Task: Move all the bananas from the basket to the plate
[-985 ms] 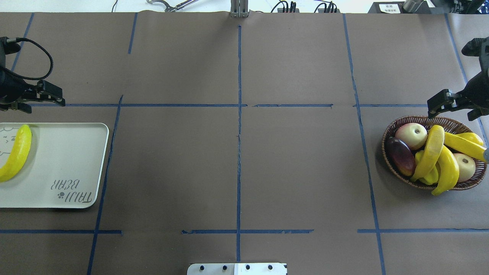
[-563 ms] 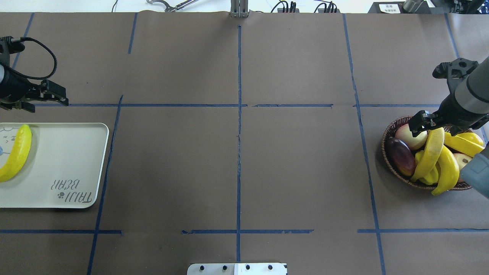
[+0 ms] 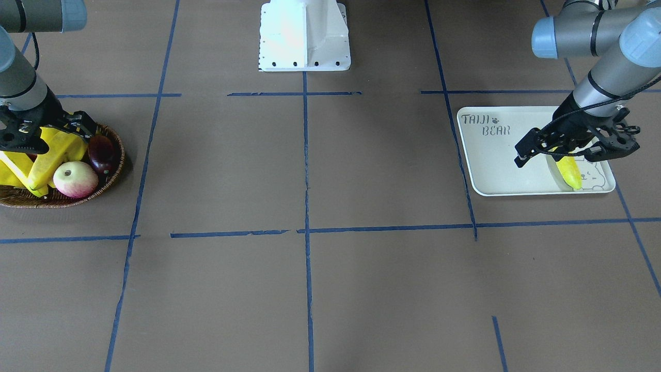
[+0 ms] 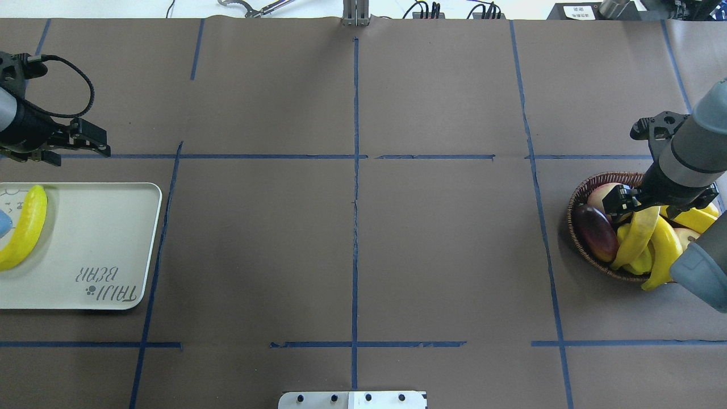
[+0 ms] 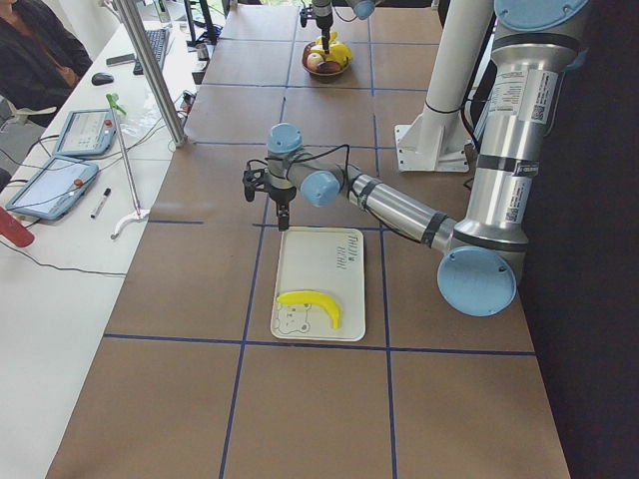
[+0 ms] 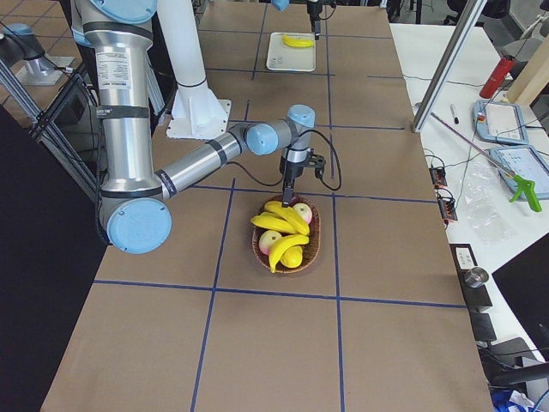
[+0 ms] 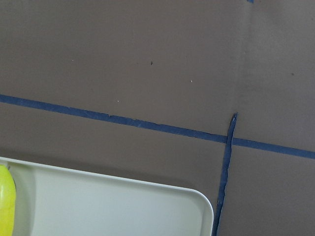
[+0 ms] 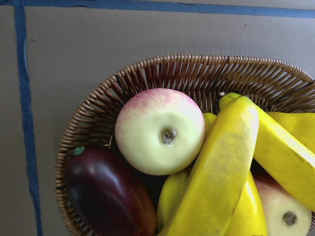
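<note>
Since the count comes first: four bananas (image 4: pixel 639 227) show in all. Three lie piled and crossed inside the basket (image 8: pixel 162 69), one propped over the other two. The fourth banana (image 4: pixel 25 227) lies alone on the plate (image 4: pixel 96 238) – well apart from the basket, at the opposite end of the counter (image 4: pixel 443 255). Sharing the basket are two pale apples (image 8: pixel 160 130) blushed with red and one dark purple fruit (image 8: pixel 106 191). A stubbier yellow fruit (image 8: pixel 172 194) peeks out from under the bananas, mostly hidden. There are two arms with one hand each. The right hand (image 4: pixel 644 205) hangs directly over the basket with its jaws spread wide on either side of the topmost banana's upper end, and whether they touch it I cannot tell. The left hand (image 4: pixel 79 152) is far from the basket – by the plate's rim on the side away from the robot, over bare counter, its jaws wide and holding nothing. The only writing clear enough to read is the grey "TAIJI BEAR" lettering (image 3: pixel 485 125) printed on the plate, with a small paw mark between the words and a bear outline (image 3: pixel 594 173) at the plate's other end beside the fourth banana.
</note>
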Tool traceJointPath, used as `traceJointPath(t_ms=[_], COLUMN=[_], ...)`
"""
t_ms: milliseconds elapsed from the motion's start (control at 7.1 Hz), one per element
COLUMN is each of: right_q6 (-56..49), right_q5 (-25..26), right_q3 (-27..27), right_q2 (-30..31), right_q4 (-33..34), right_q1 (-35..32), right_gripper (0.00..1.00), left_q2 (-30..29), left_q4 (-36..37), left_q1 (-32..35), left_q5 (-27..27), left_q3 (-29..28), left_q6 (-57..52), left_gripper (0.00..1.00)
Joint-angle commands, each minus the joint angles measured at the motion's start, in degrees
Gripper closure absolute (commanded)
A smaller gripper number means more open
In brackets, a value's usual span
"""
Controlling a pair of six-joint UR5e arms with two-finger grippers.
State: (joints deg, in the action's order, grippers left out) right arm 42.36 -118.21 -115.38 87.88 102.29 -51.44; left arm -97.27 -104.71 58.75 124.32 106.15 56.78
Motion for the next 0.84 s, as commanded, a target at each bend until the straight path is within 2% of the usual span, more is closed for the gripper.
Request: traceJointPath(t_ms=[0,563,704], right_q6=[0.0,0.0,0.1], right_q5=[-0.2,-0.1,0.1], right_q3=[1.1,2.4,2.8], right_q2=[0.4,0.0,0.0], right_q4=[1.0,2.4,2.3], right_q1=[0.9,2.7,2.7], right_gripper=[0.00,0.01,0.08], left_q2=[-0.6,-0.8,-0.8], left_q4=[0.0,0.0,0.0], left_q1=[0.0,0.0,0.0], left_q5=[0.0,0.0,0.0], left_q3=[0.4,0.5,0.5], left_q6=[0.0,0.0,0.0], left_gripper=[0.00,0.00,0.00])
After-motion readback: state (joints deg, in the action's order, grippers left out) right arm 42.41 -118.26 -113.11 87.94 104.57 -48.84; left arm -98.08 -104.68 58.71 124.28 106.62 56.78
